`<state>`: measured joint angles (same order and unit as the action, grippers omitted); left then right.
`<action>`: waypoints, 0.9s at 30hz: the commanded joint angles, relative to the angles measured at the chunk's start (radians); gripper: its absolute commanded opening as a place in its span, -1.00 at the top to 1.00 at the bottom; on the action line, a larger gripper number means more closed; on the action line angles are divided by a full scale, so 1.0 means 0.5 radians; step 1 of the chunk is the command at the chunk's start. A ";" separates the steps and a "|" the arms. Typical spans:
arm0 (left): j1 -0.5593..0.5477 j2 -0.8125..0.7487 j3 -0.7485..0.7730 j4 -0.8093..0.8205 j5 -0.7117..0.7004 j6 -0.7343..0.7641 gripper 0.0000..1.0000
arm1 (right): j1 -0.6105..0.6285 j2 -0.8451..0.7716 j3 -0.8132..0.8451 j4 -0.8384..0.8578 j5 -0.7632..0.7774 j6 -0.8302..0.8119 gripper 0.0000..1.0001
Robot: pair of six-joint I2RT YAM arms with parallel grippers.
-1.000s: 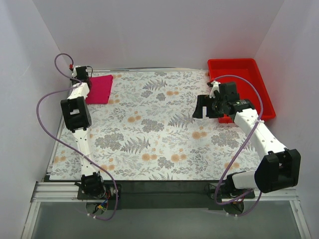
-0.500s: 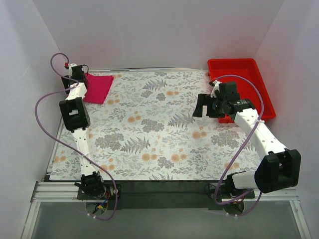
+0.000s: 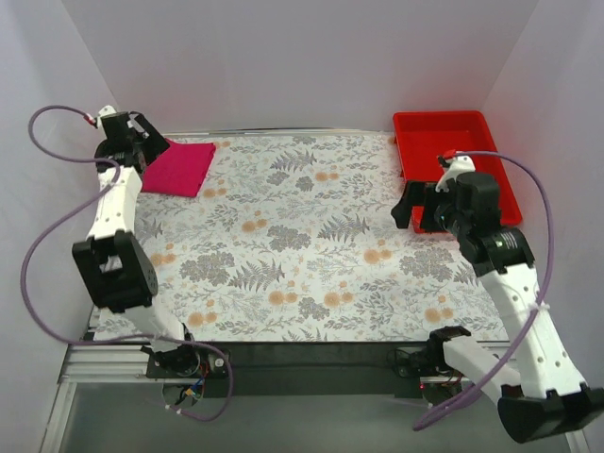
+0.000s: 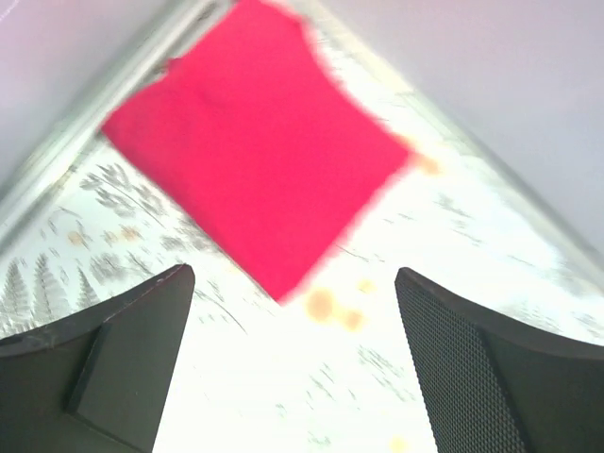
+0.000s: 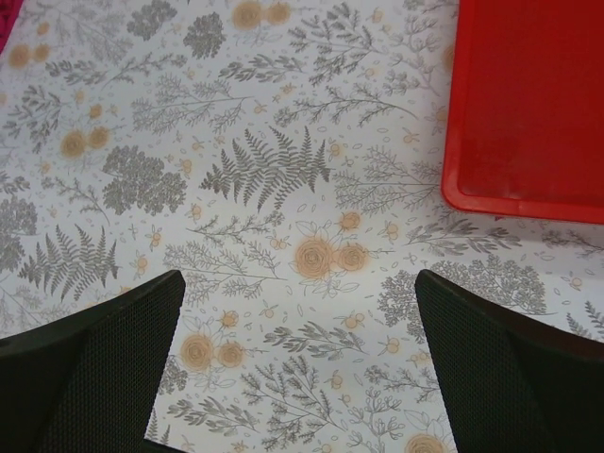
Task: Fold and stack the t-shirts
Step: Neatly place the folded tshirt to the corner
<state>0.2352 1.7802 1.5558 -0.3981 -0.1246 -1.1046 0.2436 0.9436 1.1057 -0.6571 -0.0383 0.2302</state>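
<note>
One folded t-shirt [image 3: 178,168] flat near left hand [image 4: 293,274]; right hand [image 5: 299,276] well apart; both spread, empty

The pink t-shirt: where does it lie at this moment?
In the top external view the folded t-shirt lies flat at the far left corner of the table, next to the open left gripper, far from the red bin on the right side.

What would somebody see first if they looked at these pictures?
Probably the bright pink t-shirt, folded flat in the far left corner of the flowery table, with the left gripper open close by. Next comes the shiny red bin at the far right edge, near the open right gripper.
</note>
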 commanded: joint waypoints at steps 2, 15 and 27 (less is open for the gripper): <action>-0.001 -0.654 -0.310 -0.237 0.246 -0.196 -0.63 | -0.012 -0.325 -0.027 -0.057 0.211 -0.006 -0.97; -0.225 -2.118 -0.939 -1.026 -0.076 -0.442 -0.63 | 0.105 -0.823 -0.098 -0.112 0.359 -0.150 -0.96; -0.246 -3.145 -1.255 -0.842 -0.125 -0.288 -0.83 | 0.108 -0.982 -0.263 -0.057 0.595 -0.273 -0.97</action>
<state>0.1139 0.2474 0.9668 -0.8516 -0.1558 -1.2716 0.2913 0.4736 0.9871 -0.7162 0.1928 0.1184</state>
